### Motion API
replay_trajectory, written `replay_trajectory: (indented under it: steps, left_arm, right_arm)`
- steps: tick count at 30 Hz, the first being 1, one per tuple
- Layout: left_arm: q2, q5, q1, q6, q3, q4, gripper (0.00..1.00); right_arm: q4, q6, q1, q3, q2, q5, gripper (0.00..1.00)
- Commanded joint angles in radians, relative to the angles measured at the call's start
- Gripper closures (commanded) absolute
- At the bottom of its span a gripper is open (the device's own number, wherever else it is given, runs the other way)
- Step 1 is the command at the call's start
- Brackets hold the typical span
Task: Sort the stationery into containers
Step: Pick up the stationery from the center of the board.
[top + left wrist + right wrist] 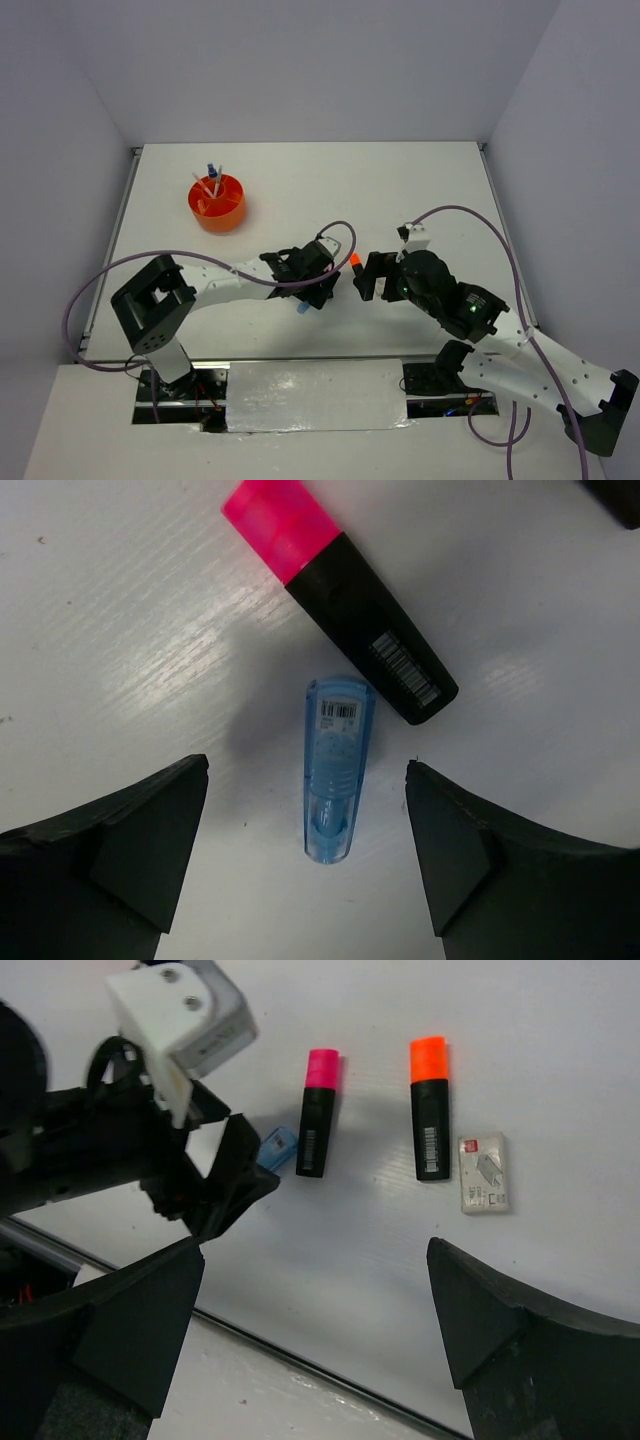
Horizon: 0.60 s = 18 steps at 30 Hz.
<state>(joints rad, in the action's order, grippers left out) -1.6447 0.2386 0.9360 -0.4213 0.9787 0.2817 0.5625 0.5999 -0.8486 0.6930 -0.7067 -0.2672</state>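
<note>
Straddling the blue marker (335, 770), my left end effector (305, 820) stands spread, touching nothing. Marker lies flat toward the counter's (120, 630) near edge, just beside the pink highlighter (345, 600). Judged light, rigid, slick plastic; grip across mid-barrel.

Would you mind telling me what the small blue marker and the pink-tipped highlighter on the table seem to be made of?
The blue marker looks like glossy, translucent plastic: its inner core shows through the shell. The pink-tipped highlighter seems to be opaque black plastic with a dull satin finish. Its pink cap is probably a smoother, slightly translucent plastic, though the bright colour makes that hard to confirm.
</note>
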Motion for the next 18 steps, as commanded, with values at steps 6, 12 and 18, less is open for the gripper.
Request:
replay_trajectory:
  steps: [6,12,18]
  left_arm:
    - [-0.125,0.008,-0.003,0.026,0.078,-0.036,0.17]
    - [-0.132,0.031,-0.008,0.012,0.068,-0.018,0.41]
    - [-0.084,0.060,-0.043,-0.002,0.049,0.037,1.00]
  right_arm:
    - [-0.070,-0.034,-0.007,-0.027,0.039,0.020,0.00]
    - [-0.062,-0.043,-0.006,-0.024,0.052,0.017,0.00]
    - [-0.064,-0.048,-0.007,-0.026,0.062,0.019,0.00]
